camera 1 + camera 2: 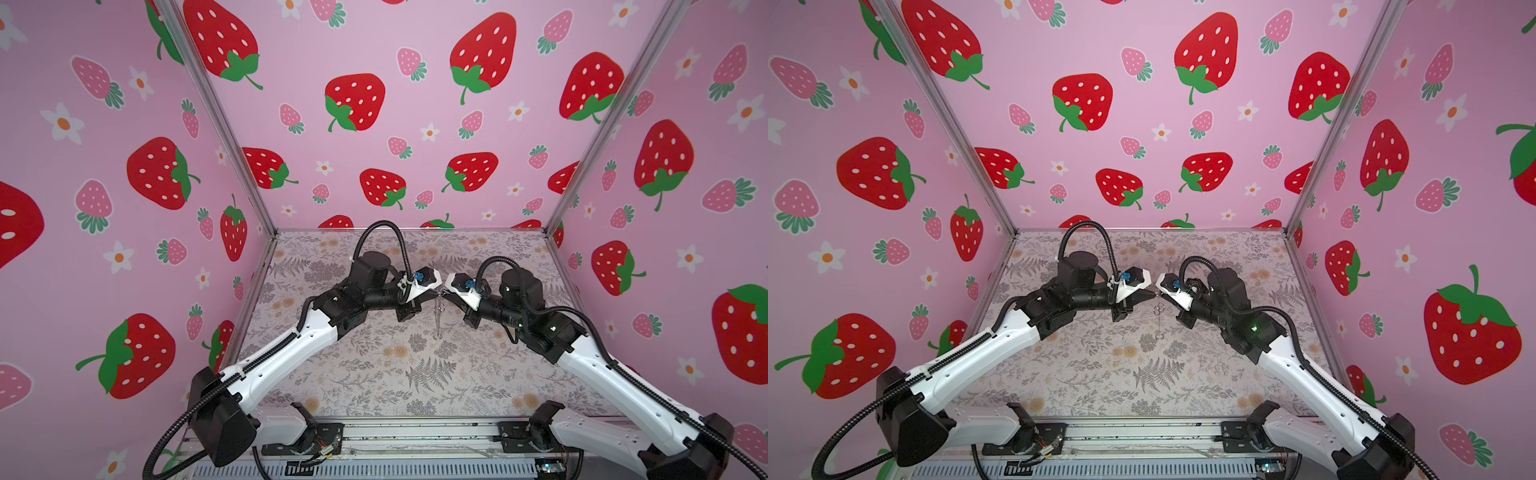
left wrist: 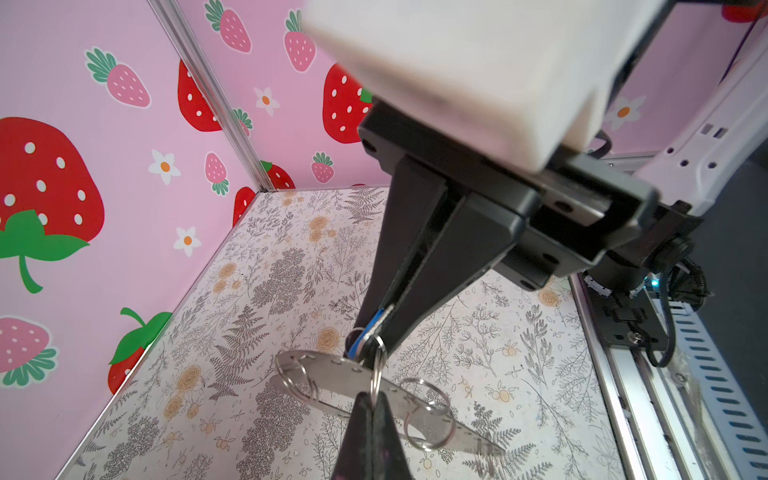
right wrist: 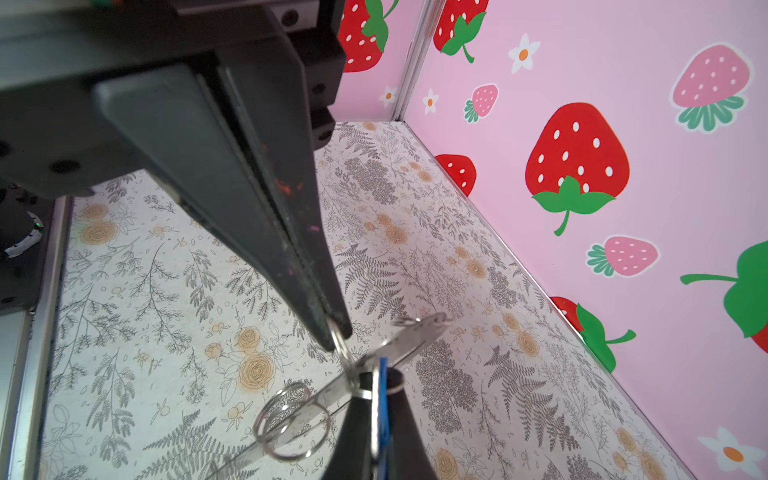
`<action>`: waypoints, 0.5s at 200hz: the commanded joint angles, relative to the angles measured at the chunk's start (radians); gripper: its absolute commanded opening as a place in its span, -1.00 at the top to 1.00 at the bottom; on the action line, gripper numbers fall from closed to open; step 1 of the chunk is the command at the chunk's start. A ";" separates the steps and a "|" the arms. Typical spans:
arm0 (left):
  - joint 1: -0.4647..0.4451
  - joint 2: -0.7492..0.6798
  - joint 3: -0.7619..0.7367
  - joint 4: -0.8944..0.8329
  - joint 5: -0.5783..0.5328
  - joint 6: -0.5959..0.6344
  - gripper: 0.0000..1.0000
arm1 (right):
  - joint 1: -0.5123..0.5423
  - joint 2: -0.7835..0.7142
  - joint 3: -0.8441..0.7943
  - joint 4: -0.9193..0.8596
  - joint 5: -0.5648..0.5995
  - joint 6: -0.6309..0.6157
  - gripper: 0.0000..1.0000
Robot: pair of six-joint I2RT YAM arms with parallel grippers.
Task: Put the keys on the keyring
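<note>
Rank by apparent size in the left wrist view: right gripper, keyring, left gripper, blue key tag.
1. right gripper
2. keyring
3. left gripper, only its tip in frame
4. blue key tag, mostly hidden inside the right gripper
Nearness enlarges both grippers.

Bright, diffuse light filled the scene; shadows on the tabletop (image 1: 374, 374) were faint and soft. In both top views the frame posts (image 1: 219, 120) slanted at 10 and 2 o'clock. In the left wrist view a close white housing (image 2: 457, 62) was blurred, and the keyring (image 2: 332, 372) glinted.
</note>
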 commanded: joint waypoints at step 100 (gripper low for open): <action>-0.005 0.043 0.063 -0.023 -0.023 -0.007 1.00 | 0.039 0.050 0.138 -0.152 0.007 -0.062 1.00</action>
